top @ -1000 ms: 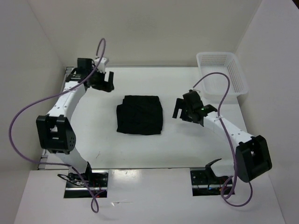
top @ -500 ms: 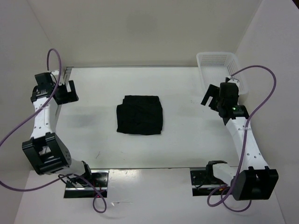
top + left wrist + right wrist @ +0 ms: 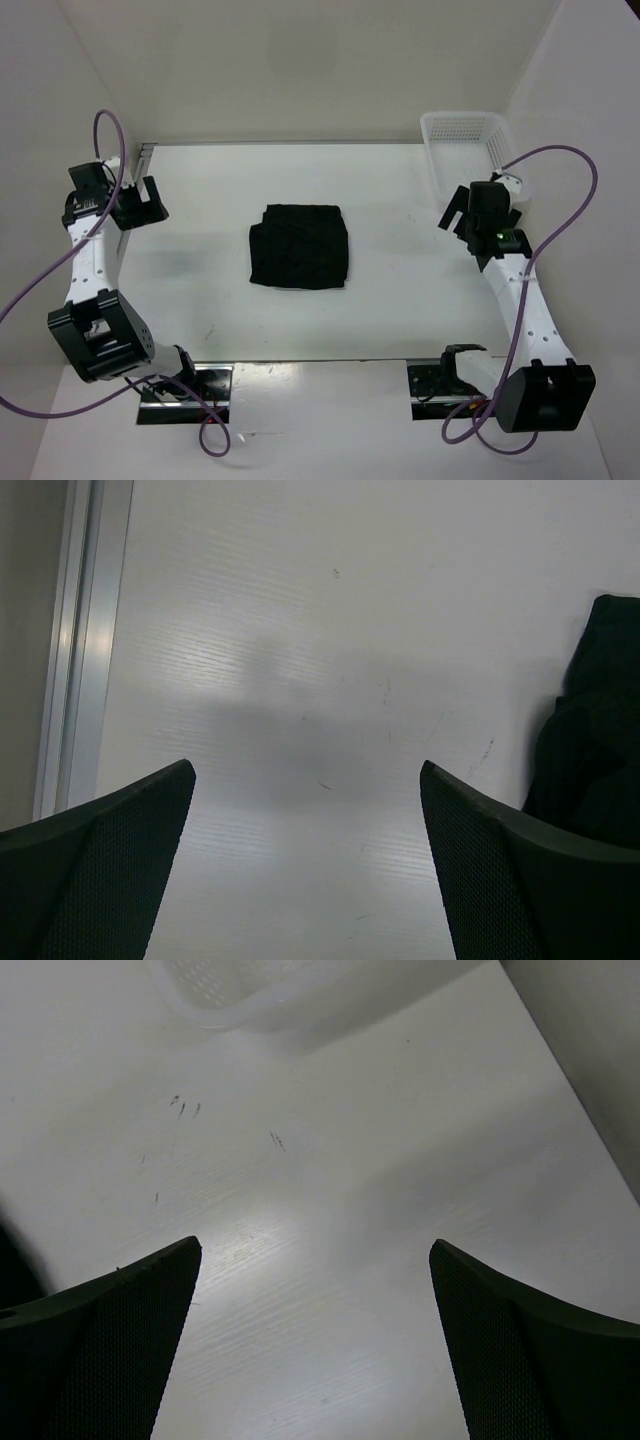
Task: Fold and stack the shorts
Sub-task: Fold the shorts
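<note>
The shorts (image 3: 300, 246) lie as a folded, roughly square black bundle at approx the ctr of the table (image 3: 400, 290). They sit flat w/ nothing on top & nothing touching them. The fabric is too dark in the top view to make out the fold layers. The far-left corner looks slightly uneven.

The left end effector (image 3: 140, 203) is well apart from the shorts, out by the table's left edge, w/ its fingers (image 3: 100, 870) spread wide & nothing btwn them. In the left wrist view they frame bare table. Only a strip of the shorts shows there, cut off at the right border & partly behind the right-hand finger. A metal rail (image 3: 85, 630) runs down the left side of that view.

The right end effector (image 3: 455, 212) is also well clear of the shorts, on the table's right side, near the white mesh basket (image 3: 462, 115). Its fingers are wide apart too, holding nothing. The right wrist view shows bare table w/ a few small scuff marks (image 3: 185, 1108), and the basket is blurred & cut off at the top. A dark patch (image 3: 12, 1255) sits at the left border, but too little shows to tell what it is.

Neither end effector touches the table.
</note>
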